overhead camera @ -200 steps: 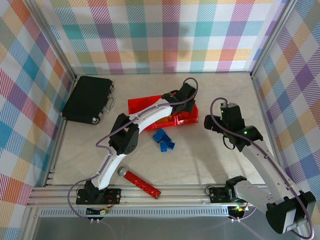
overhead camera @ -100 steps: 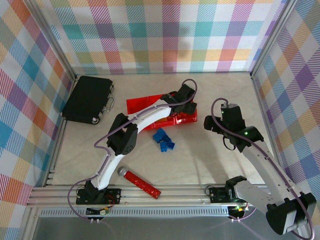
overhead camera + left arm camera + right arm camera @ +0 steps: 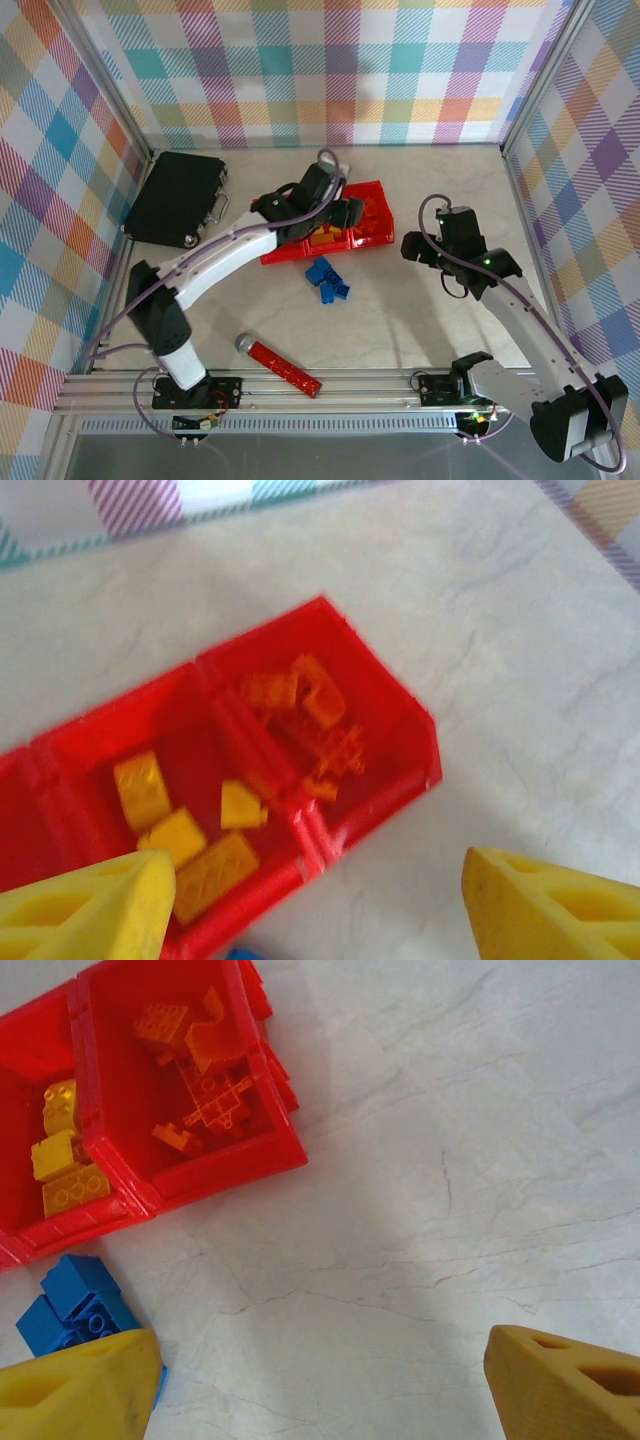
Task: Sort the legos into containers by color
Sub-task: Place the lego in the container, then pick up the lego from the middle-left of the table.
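As seen from above, found left gripper (image 3: 345, 215) poised over the containers (image 3: 378, 190), with fingers (image 3: 85, 905) spread wide and nothing between. Found right gripper (image 3: 412, 246) to the right of the tray, apart from it, likewise spread wide and empty. Confirmed by its wrist view, with fingertips (image 3: 565, 1380) at the lower corners, the left one overlapping the blue bricks in view, the right one over bare table (image 3: 420, 1160).

Located the legos in three groups. Noted orange pieces (image 3: 305, 715) in the end bin, including a curved one. Noted yellow pieces (image 3: 180, 825) in the middle bin beside it. Noted blue bricks (image 3: 328, 280) loose on the table, clustered just in front of the tray, touching or stacked; cannot tell which. Could not inspect the third bin, largely hidden under the left arm.

Judged for handling: light, rigid, hard plastic, smooth-sided, not fragile. Likely to skid or flip if nudged rather than pinched. Recommend taking one blue brick at a time across two flat opposite side walls, not across the studs. Recommend starting with an outer brick of the cluster, to avoid dragging neighbours. Judged little squeeze needed. Advise against gripping at a corner, for fear of shooting the piece out.

Also noted, outside the job: black case (image 3: 175, 198) at rear left, red studded bar (image 3: 285, 367) near the front edge.
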